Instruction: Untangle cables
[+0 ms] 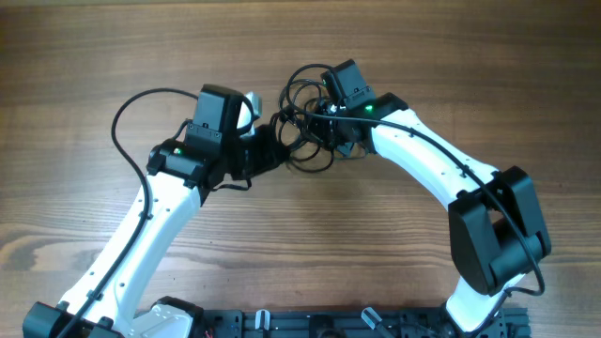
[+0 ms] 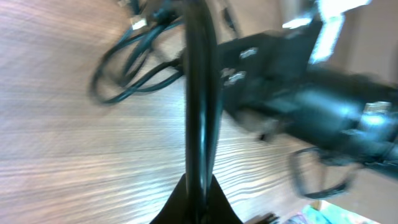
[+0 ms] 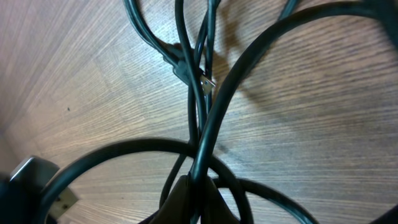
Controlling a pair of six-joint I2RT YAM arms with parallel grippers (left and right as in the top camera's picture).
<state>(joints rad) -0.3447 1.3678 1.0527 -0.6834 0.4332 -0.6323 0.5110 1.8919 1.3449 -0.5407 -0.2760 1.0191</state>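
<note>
At table centre, between the arms, the cables are bunched in tangled loops. One strand is pinched in the closed left gripper, another in the closed right gripper. Step judged: pulling apart. Next move: grips to be opened, cables let go

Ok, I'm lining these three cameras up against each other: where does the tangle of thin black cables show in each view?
Overhead: the thin black cables sit bunched just above the picture's centre.
Left wrist: their loops lie at upper left, blurred.
Right wrist: their strands fill the frame, crossing near the middle.
Shared landmark: the wood-grain tabletop lies under them in all three.
</note>
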